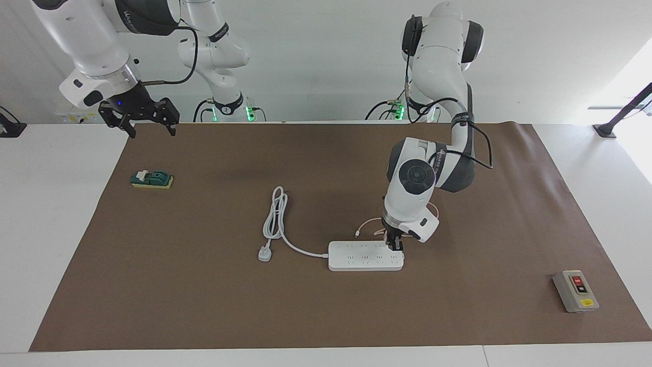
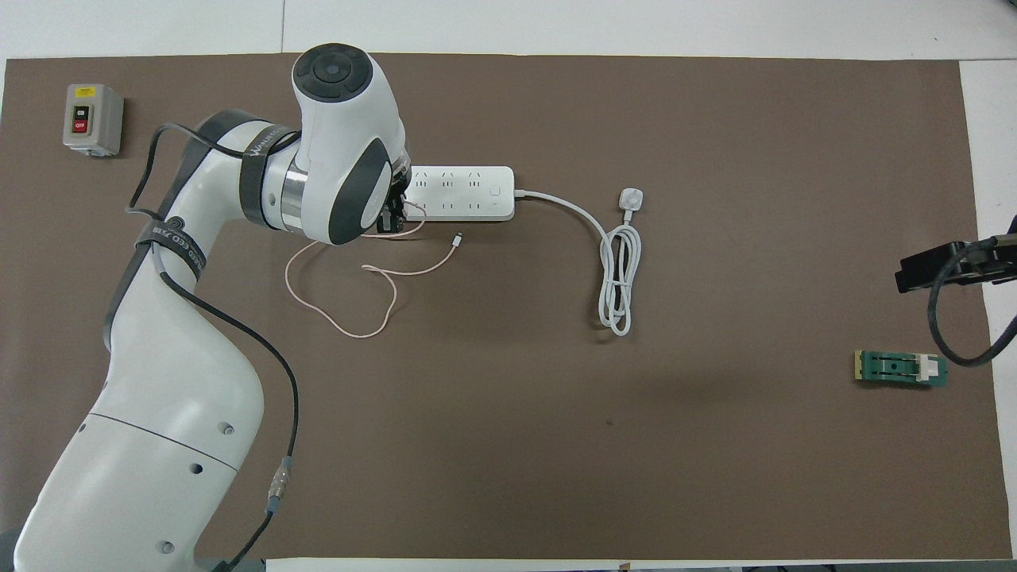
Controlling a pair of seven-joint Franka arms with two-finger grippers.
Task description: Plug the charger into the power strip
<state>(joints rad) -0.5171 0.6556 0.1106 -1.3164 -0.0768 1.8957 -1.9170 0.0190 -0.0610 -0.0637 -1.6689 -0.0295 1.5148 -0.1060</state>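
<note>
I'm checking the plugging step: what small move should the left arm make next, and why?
Probably press straight down: the left gripper sits at the power strip's end, the charger hidden under it, its cable trailing on the mat. The right gripper waits.

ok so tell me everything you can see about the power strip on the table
The power strip is a long flat white bar with rounded corners, plastic by its look, with two rows of outlets. It lies flat on the brown mat. A thick white cord leaves one end, loops, and ends in a white plug lying loose on the mat. The left gripper is down at its other end, the charger's pink cable trailing beside it.
</note>
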